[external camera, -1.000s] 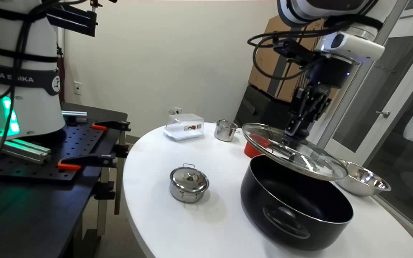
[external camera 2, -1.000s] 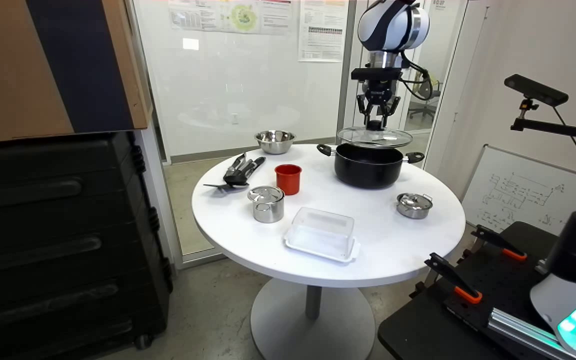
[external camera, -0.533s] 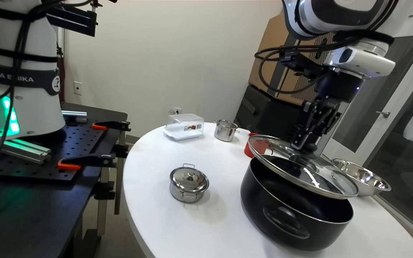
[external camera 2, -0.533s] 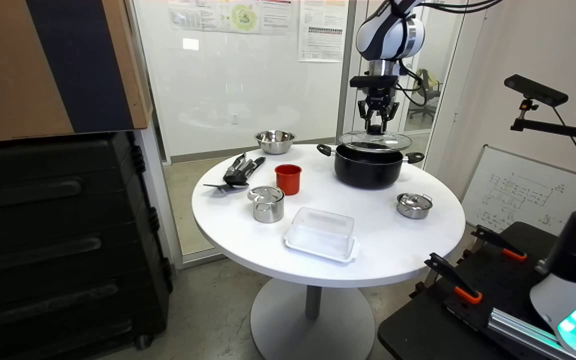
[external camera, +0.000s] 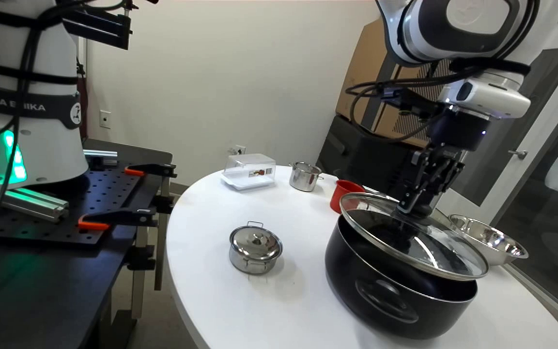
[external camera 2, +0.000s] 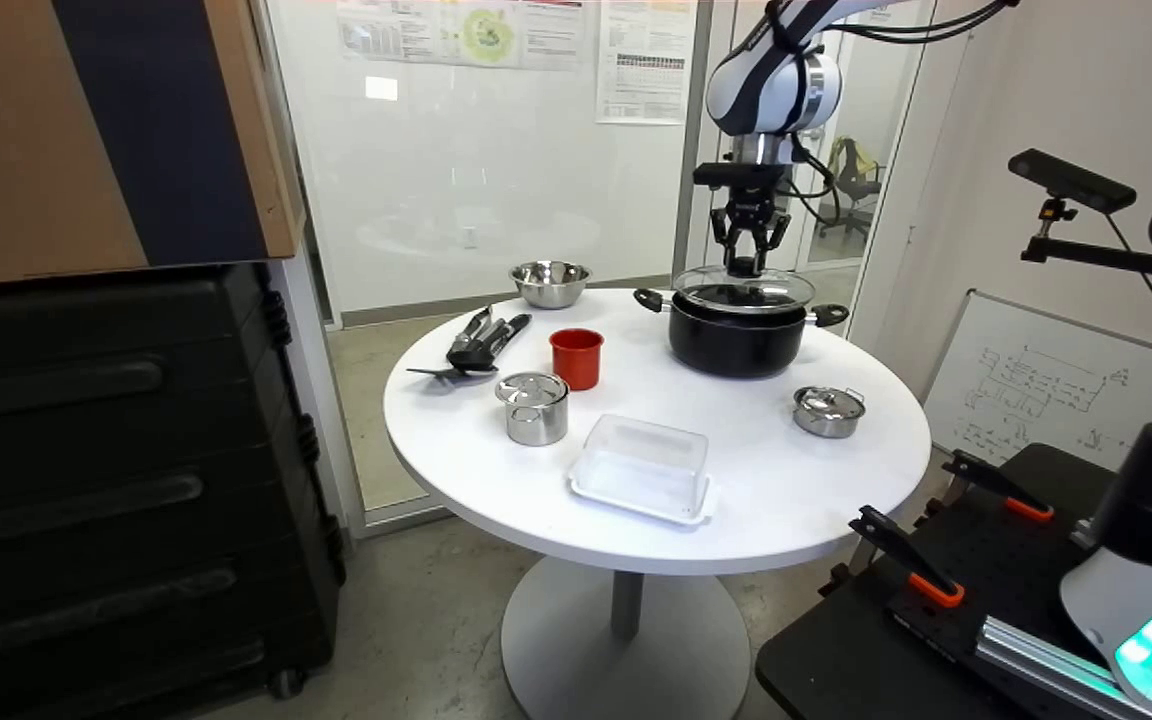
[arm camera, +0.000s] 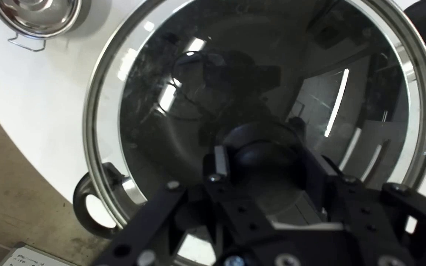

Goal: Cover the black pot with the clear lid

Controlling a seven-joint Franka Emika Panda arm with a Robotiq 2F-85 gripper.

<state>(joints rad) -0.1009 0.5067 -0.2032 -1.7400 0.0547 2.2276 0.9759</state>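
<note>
The black pot (external camera: 429, 312) stands on the white round table and shows in both exterior views (external camera 2: 736, 345). The clear lid (external camera: 419, 247) is held over the pot's mouth, also visible in an exterior view (external camera 2: 701, 293). A dark gap shows between lid and pot rim at the near side, and the lid looks slightly off-centre. My gripper (external camera: 413, 207) is shut on the lid's black knob from above; it also shows in an exterior view (external camera 2: 744, 262). In the wrist view the fingers (arm camera: 266, 162) flank the knob, and the lid (arm camera: 168, 147) covers most of the pot. The pot's interior is seen through glass.
A small lidded steel pan (external camera: 255, 249), a red cup (external camera 2: 576, 360), a steel bowl (external camera 2: 549, 288), a steel container (external camera 2: 536, 415), a clear box (external camera 2: 641, 468) and black utensils (external camera 2: 481, 348) stand on the table (external camera 2: 766, 500) around the pot.
My gripper has moved down with the lid, bringing it close to the pot's rim. The lid has also shifted sideways over the pot. The pot has not moved.
</note>
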